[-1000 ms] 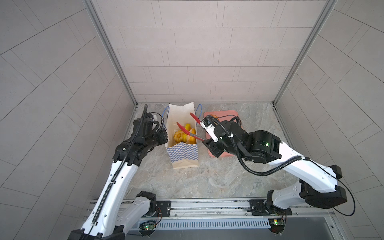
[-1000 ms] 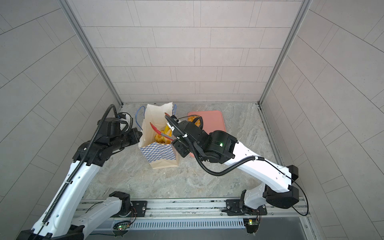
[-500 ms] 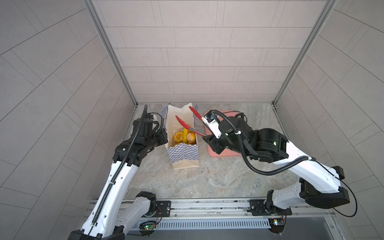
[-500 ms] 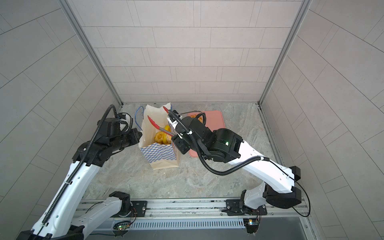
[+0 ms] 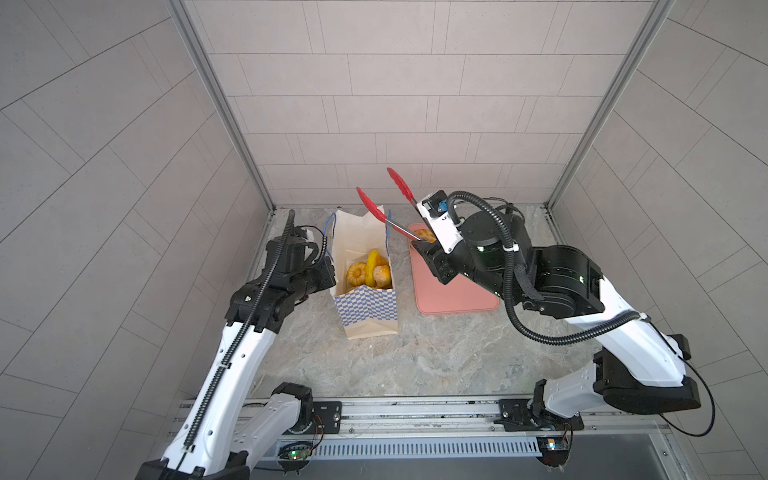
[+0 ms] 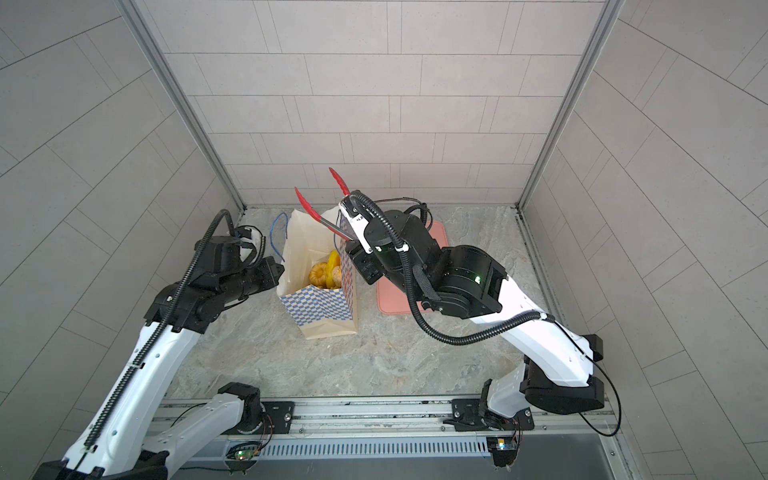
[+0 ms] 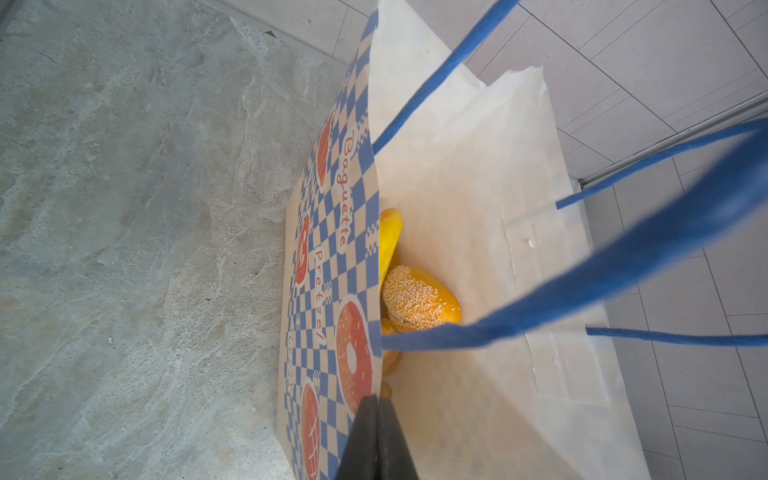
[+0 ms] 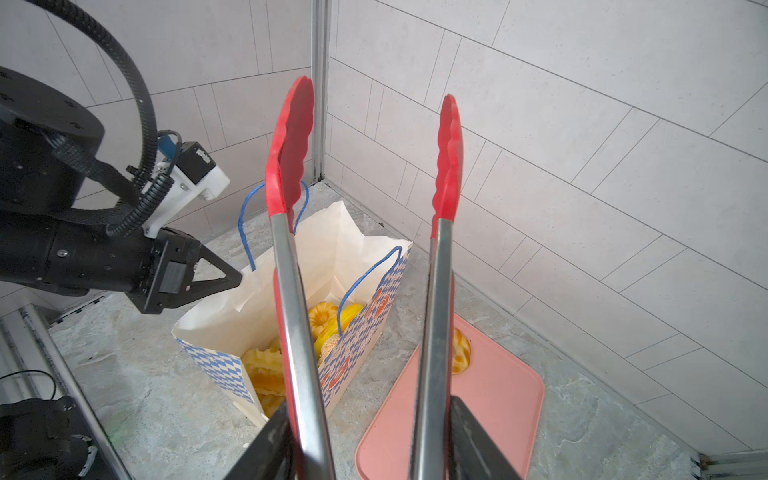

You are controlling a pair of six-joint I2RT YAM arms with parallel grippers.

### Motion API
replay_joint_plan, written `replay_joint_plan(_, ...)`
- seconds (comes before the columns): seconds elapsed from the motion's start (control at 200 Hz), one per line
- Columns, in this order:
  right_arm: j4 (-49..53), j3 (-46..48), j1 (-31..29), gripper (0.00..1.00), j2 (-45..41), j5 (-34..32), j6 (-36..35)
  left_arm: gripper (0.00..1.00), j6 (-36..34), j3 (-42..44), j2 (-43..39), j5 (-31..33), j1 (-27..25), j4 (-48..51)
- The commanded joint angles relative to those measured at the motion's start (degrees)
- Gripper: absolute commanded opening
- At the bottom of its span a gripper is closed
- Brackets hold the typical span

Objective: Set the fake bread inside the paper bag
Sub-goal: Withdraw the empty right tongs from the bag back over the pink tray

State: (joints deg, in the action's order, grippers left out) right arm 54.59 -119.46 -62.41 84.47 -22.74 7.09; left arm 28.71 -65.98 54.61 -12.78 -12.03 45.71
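The paper bag (image 5: 365,309) (image 6: 320,305) (image 7: 332,232) (image 8: 216,361) stands upright and open, with blue checks and blue cord handles. Several pieces of fake bread (image 5: 370,272) (image 6: 326,272) (image 7: 419,299) (image 8: 322,316) lie inside it. One more piece of bread (image 5: 426,235) (image 8: 461,353) lies at the far end of the pink tray (image 5: 453,291) (image 8: 490,399). My left gripper (image 5: 330,270) (image 6: 280,270) (image 7: 377,403) is shut on the bag's left rim. My right gripper (image 5: 428,253) (image 6: 353,253) (image 8: 365,415) is shut on the red-tipped tongs (image 5: 376,208) (image 6: 309,205) (image 8: 291,166). Their tips are spread, empty and raised above the bag's far edge.
The tray (image 6: 395,297) lies just right of the bag on the marbled table (image 5: 415,357). Tiled walls close in the back and both sides. A metal rail (image 5: 415,411) with the arm bases runs along the front edge.
The right arm has lifted the tongs up out of the bag's mouth and tilted their tips toward the back wall. The left gripper and the bag have stayed put.
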Motion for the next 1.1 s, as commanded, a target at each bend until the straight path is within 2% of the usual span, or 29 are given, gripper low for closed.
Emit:
replay_joint_plan(0.0,-1.38,-1.39,2.10,0.54,-0.08,-2.19,-1.52,0.05,0.29,-0.07,-1.17,0.14,-0.07,-0.72)
replay_joint_plan(0.23,-1.56,-0.16,8.97,0.54,-1.12,1.12,0.26,0.05,0.21,-0.17,-1.14,0.07,-0.03,-0.64)
replay_joint_plan(0.375,-1.94,2.50,14.70,0.54,-1.76,5.44,2.81,0.05,0.21,-0.12,-1.12,0.08,-0.01,-0.68)
replay_joint_plan(0.776,-8.11,17.55,30.45,0.51,-1.18,18.96,10.98,0.05,-0.02,-0.47,-0.96,0.03,-0.05,-0.50)
replay_joint_plan(1.096,-13.64,27.55,37.29,0.47,4.00,23.73,13.73,0.05,-0.36,-0.45,-0.87,0.27,-0.02,-0.28)
